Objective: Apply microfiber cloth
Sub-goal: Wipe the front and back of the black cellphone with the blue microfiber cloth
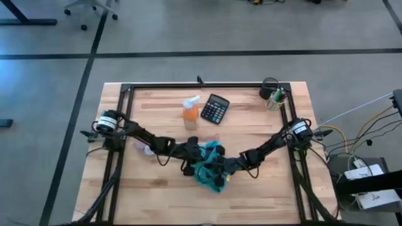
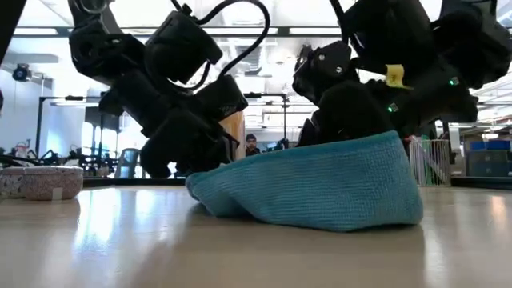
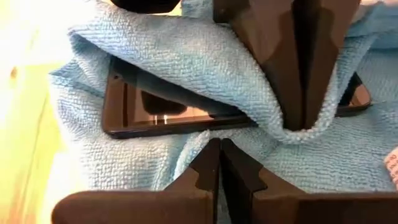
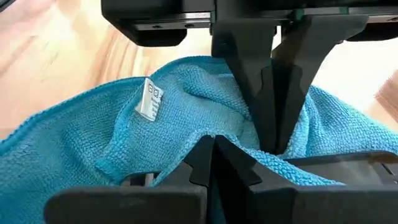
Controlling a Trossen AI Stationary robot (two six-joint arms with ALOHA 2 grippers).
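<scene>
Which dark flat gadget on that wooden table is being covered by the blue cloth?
The glossy black slab under the turquoise microfiber cloth that both grippers pinch; the black keypad calculator lies bare, farther back.

The place looks like a robotics lab or an open workshop hall. The wooden table (image 1: 251, 188) stands on a grey concrete floor (image 1: 188, 31) marked with dark tape lines (image 1: 85, 94), and an office chair (image 1: 94, 9) stands nearby. Behind the table there are ceiling light strips (image 2: 264, 32), other workbenches (image 2: 80, 164) and a person (image 2: 252, 144).

Grey floor (image 1: 251, 28) with dark lines; office chair (image 1: 94, 9) beyond the table.
</scene>
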